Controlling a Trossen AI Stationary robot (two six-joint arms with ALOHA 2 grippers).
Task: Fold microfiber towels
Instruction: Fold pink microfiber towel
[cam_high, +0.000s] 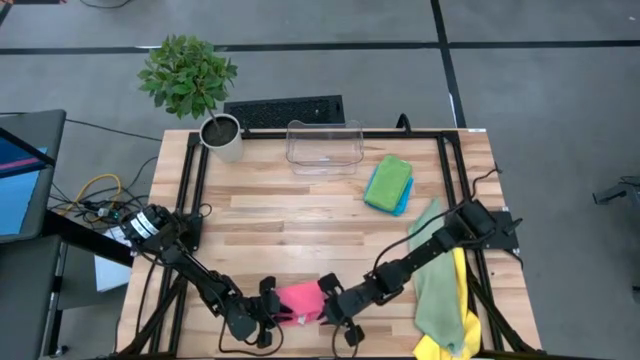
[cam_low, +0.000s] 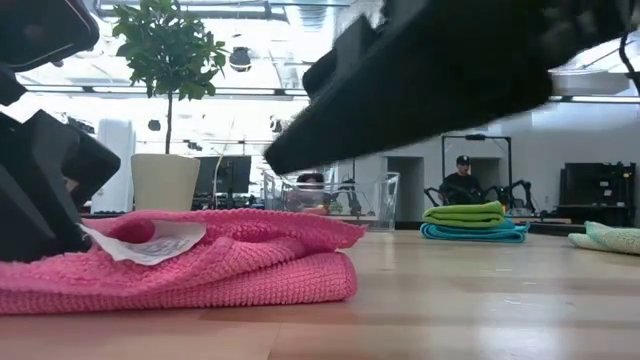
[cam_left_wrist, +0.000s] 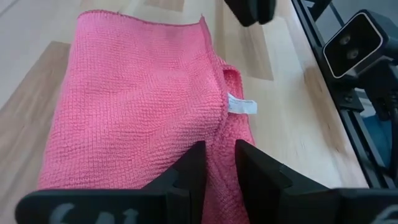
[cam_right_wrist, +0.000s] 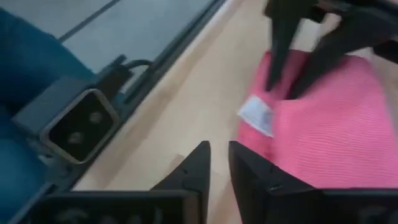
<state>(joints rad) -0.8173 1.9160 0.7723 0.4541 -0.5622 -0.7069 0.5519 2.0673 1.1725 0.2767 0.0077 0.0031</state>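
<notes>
Right now the left claw (cam_left_wrist: 214, 163) sits low at the near edge of the table (cam_high: 300, 215), its two fingers drawn close with a ridge of the pink towel (cam_left_wrist: 137, 106) pinched in the narrow gap between them. Spreading away from those fingers, the towel lies folded over on itself, one doubled edge running out ahead of the claw.

The right claw (cam_right_wrist: 217, 163) is just beside the towel's other side, over bare wood, its fingers a small way apart with nothing between them; the cloth lies just ahead of it and slightly off to one side.

Farther out from the right claw, a pale sage towel (cam_high: 437, 275) and a yellow towel (cam_high: 470, 320) lie draped under that arm. Well beyond both claws, a green towel (cam_high: 388, 180) rests folded on a blue towel (cam_high: 403, 200), near a clear bin (cam_high: 324, 146) and a potted plant (cam_high: 190, 80).

The risk, as I judge it: the left claw grips only a thin ridge, so any lift or drag could pull the top layer askew and undo the fold, or the cloth may slip free. The two claws are close together, so a careless move could knock them.

A small white care label (cam_left_wrist: 241, 106) shows at the towel's seam; its print cannot be read.
</notes>
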